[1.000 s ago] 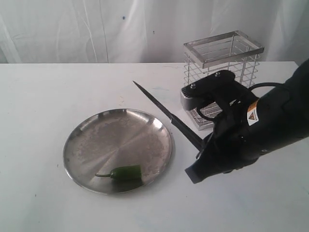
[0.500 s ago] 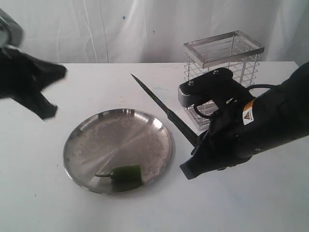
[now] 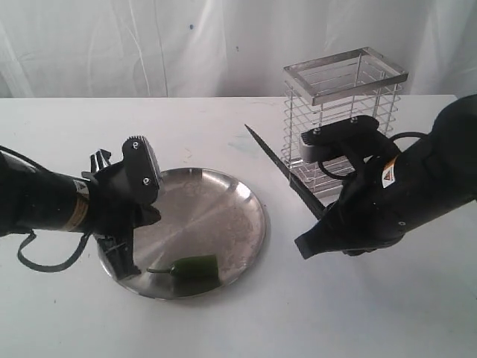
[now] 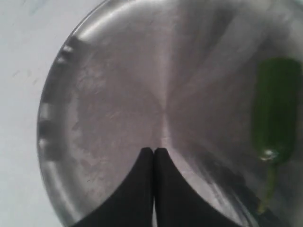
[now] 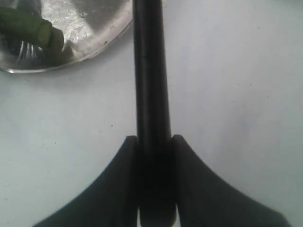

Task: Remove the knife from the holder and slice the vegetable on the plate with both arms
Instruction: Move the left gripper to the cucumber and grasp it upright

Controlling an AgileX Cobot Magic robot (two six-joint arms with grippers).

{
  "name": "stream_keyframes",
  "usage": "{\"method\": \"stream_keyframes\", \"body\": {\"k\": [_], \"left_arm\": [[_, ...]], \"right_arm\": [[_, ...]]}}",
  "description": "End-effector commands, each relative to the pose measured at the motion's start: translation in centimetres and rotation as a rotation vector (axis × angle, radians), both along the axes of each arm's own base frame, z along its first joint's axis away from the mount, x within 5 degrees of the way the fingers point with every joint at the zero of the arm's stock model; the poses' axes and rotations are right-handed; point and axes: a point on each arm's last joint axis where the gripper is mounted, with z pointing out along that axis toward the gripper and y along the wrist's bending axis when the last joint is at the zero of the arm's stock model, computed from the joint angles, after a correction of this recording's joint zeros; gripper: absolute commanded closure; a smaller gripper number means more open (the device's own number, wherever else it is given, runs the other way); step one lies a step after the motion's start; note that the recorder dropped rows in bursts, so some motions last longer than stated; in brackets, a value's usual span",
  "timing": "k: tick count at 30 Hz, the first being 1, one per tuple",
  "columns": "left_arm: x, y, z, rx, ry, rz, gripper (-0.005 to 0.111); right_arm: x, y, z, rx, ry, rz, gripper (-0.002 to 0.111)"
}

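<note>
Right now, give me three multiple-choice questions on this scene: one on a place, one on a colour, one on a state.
1. Where does the chilli lie? A on the plate B in a bowl C on a cutting board
2. What colour is the knife? A silver B black C red
3. The left hand is: A shut and empty B wide open C clamped on the chilli
Answers: A, it rests inside the plate's rim; B, blade and handle are both black; A, it is closed with nothing in it.
</note>
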Motion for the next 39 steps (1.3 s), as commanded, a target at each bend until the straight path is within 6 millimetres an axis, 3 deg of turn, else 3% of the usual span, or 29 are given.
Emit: {"method": "stream_keyframes", "body": {"k": [1,3,6,11,13,14,17,19,21,24,26,28,30,32,36,39], "left_arm": [[1.0,-1.7,2.3,-0.152,0.000,0.110,0.094],[1.2,-3.0,3.7,-0.278,0.045,0.078,0.085],[1.1,-4.1,4.6,-0.336,0.064,-0.035,0.078],[1.2,-3.6,4.0,-0.163,-0.058,-0.140,0.063],[2.1,-2.3,3.8,-0.094,-0.097,0.025,0.059],[2.7,-1.3,3.9,-0.107,-0.106,0.198,0.062],[3.9,2.0,5.2,-0.168,-0.128,0.767,0.085],[3.7,3.5,5.7,0.008,-0.163,0.839,0.103],[3.2,4.1,5.8,0.216,-0.110,0.784,0.107],[2.2,3.0,5.9,0.305,0.167,0.632,0.107],[1.0,0.8,6.4,0.268,0.395,0.346,0.107],[-0.2,-1.5,7.1,0.156,0.519,0.063,0.107],[-0.5,-3.1,7.8,0.030,0.509,-0.107,0.107],[-0.1,-4.1,7.7,-0.068,0.456,-0.164,0.106],[0.5,-4.4,5.9,-0.004,0.390,-0.292,0.081],[1.0,-4.7,3.8,-0.001,0.411,-0.319,0.054]], "right_arm": [[0.5,0.0,-0.3,0.021,-0.018,-0.027,0.108],[0.7,0.0,-0.4,0.020,-0.017,-0.027,0.108],[0.9,0.1,-1.0,0.008,-0.004,-0.026,0.108],[1.2,0.3,-1.7,0.005,0.018,-0.044,0.108],[1.4,0.4,-1.8,0.011,0.011,-0.049,0.108],[1.4,0.4,-1.8,0.014,0.005,-0.050,0.108],[1.5,0.4,-1.8,0.018,-0.003,-0.051,0.108],[1.5,0.4,-1.8,0.017,-0.001,-0.051,0.108],[1.5,0.4,-1.8,0.022,0.003,-0.063,0.108],[1.5,0.4,-1.7,0.027,0.004,-0.067,0.108],[1.5,0.4,-1.7,0.025,0.007,-0.067,0.108],[1.5,0.4,-1.7,0.026,0.009,-0.068,0.108],[1.4,0.5,-1.7,0.029,0.015,-0.071,0.108],[1.4,0.4,-1.8,0.028,0.017,-0.070,0.108],[1.4,0.4,-1.8,0.026,0.020,-0.070,0.108],[1.4,0.5,-1.8,0.034,0.019,-0.074,0.108]]}}
